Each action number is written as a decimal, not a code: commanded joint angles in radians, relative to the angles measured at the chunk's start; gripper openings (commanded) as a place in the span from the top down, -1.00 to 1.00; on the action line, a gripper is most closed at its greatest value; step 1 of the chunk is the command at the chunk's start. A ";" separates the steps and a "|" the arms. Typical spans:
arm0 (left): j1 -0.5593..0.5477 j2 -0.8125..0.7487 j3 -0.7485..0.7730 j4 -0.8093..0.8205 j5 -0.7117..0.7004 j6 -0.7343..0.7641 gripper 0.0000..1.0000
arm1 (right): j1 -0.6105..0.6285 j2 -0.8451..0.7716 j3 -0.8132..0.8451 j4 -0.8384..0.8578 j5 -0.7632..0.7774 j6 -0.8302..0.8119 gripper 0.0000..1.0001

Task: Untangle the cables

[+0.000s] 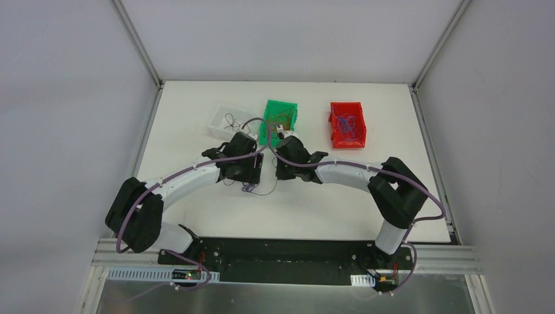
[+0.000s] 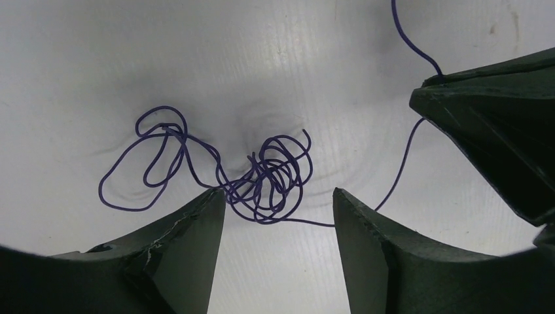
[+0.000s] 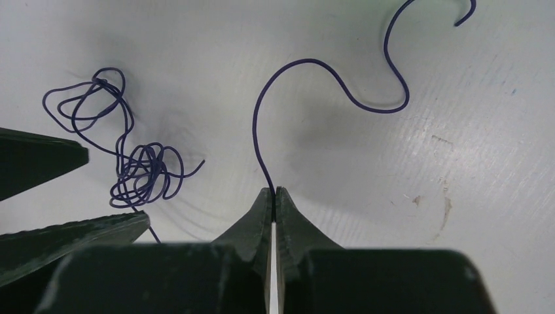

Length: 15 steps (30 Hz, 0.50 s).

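One thin dark-purple cable lies on the white table, balled into a small tangle (image 2: 275,173) with a looser loop (image 2: 154,160) to its left. My left gripper (image 2: 278,196) hovers open right at the tangle, one finger on each side, gripping nothing. My right gripper (image 3: 273,191) is shut on a strand of the same cable, which leads out of the tangle (image 3: 141,173). Beyond the pinch, the free end (image 3: 366,104) curves away across the table. From above, both grippers (image 1: 249,175) (image 1: 278,171) meet near the table's middle over the tangle (image 1: 249,188).
Along the far side stand a clear tray (image 1: 219,121) holding dark wire, a green bin (image 1: 280,118) with orange wires and a red bin (image 1: 347,124) with blue ones. The two grippers sit very close together. White walls enclose the table.
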 commanded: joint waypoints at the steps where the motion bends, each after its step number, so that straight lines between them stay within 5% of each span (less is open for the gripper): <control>1: -0.008 0.044 0.036 -0.013 0.024 0.013 -0.23 | -0.003 -0.054 -0.017 0.051 -0.024 0.043 1.00; 7: -0.008 0.105 0.049 -0.011 0.067 -0.017 0.11 | -0.011 -0.086 -0.061 0.061 -0.019 0.064 1.00; 13: -0.006 0.151 0.053 -0.012 0.033 -0.075 0.95 | -0.038 -0.145 -0.128 0.048 -0.014 0.098 1.00; 15: -0.005 0.131 0.044 -0.011 -0.013 -0.118 1.00 | -0.052 -0.183 -0.171 0.038 -0.008 0.115 1.00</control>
